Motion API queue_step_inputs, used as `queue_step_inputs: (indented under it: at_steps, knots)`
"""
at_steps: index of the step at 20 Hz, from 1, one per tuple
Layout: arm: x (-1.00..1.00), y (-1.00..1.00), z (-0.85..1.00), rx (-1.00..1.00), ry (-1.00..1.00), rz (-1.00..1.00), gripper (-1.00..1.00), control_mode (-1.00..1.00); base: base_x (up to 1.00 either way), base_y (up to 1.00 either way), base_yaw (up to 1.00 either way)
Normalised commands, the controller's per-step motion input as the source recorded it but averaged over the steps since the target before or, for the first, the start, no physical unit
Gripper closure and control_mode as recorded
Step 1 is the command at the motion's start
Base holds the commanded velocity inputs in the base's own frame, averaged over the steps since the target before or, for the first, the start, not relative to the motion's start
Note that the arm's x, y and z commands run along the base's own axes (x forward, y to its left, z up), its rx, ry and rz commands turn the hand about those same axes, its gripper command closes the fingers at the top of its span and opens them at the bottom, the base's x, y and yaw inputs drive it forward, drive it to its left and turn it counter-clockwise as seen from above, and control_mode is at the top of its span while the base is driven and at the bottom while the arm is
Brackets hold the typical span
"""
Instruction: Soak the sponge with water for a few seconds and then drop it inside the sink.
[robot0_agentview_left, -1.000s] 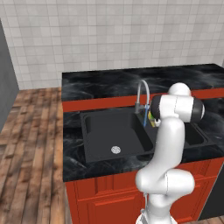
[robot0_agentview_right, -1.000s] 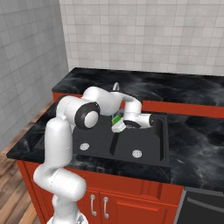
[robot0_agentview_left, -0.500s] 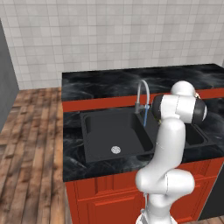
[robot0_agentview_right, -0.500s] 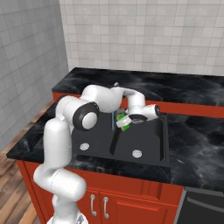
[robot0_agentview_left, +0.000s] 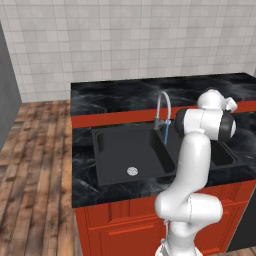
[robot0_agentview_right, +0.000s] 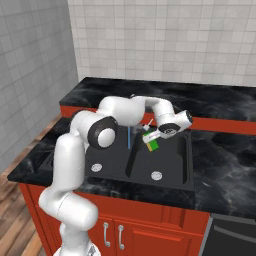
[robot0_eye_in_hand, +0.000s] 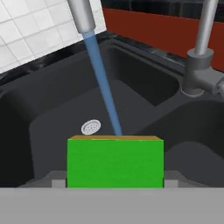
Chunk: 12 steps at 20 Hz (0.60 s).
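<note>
The sponge (robot0_agentview_right: 152, 142), green with a yellow layer, hangs over the black sink (robot0_agentview_right: 170, 165), above the basin on the right of the right base view. My gripper (robot0_agentview_right: 151, 139) is shut on it. In the hand view the sponge (robot0_eye_in_hand: 115, 162) shows its green face between my fingertips (robot0_eye_in_hand: 58, 183). The water (robot0_eye_in_hand: 104, 87) runs as a blue stream from the spout and ends behind the sponge's top edge. From the right base view the water (robot0_agentview_right: 129, 138) falls a little left of the sponge. In the left base view the water (robot0_agentview_left: 165, 135) shows beside my arm, which hides the sponge.
The curved grey faucet (robot0_agentview_left: 162, 106) stands behind the sink's divider; its base (robot0_eye_in_hand: 197, 74) is at the upper right of the hand view. A round drain (robot0_eye_in_hand: 91, 127) lies in the basin beyond the sponge. Black marbled countertop (robot0_agentview_right: 225, 165) surrounds the sink, with a tiled wall behind.
My hand has carried the sponge to the right in the right base view, away from the water stream and further over the right basin. The grip stayed shut.
</note>
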Motion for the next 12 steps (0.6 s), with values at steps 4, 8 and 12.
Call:
queue_step_inputs:
  at_steps: [4, 8, 12]
  knots:
    - [-0.16, -0.03, -0.05, -0.08, 0.01, 0.0, 1.0, -1.0, 0.0, 0.0, 0.0]
    - [-0.08, 0.0, -0.2, -0.12, 0.0, 0.0, 1.0, -1.0, 0.0, 0.0, 0.0]
    - [-0.07, 0.0, -0.11, -0.18, 0.0, 0.0, 1.0, -1.0, 0.0, 0.0, 0.0]
